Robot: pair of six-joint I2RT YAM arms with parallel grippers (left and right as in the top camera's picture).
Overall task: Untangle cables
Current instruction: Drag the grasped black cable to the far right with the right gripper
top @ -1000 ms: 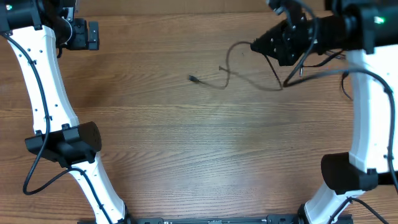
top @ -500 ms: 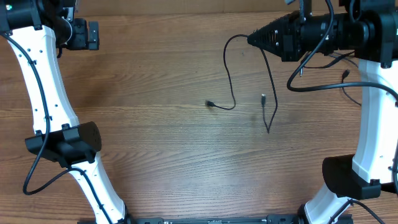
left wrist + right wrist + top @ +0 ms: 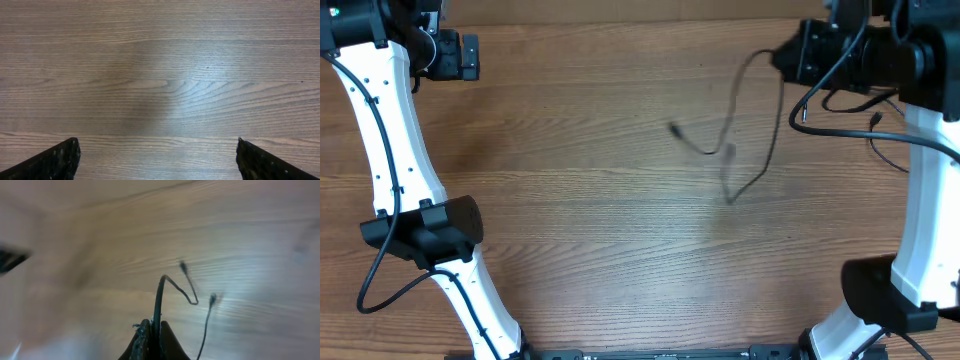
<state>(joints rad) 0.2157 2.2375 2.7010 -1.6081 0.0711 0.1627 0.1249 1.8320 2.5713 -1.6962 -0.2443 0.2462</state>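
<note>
My right gripper point(image 3: 786, 57) is raised over the far right of the table, shut on a thin black cable point(image 3: 766, 160). The cable hangs from it in a motion-blurred loop towards the table's middle, one plug end point(image 3: 676, 129) swinging out to the left. In the right wrist view the cable point(image 3: 159, 300) rises straight out of the shut right gripper point(image 3: 154, 330). Beyond it show two strands, each ending in a small plug point(image 3: 183, 266). My left gripper point(image 3: 460, 55) stays at the far left corner. In its wrist view the left gripper point(image 3: 157, 142) stands wide open over bare wood.
More thin black cord point(image 3: 886, 152) lies by the right edge, partly under the right arm. The white left arm point(image 3: 395, 150) runs down the left side and the right arm point(image 3: 920, 200) down the right side. The wooden table point(image 3: 570, 230) lies between them.
My right gripper has drawn back to the right and turned, still holding the cable. The hanging cable has swung and now blurs. The left arm has not moved.
</note>
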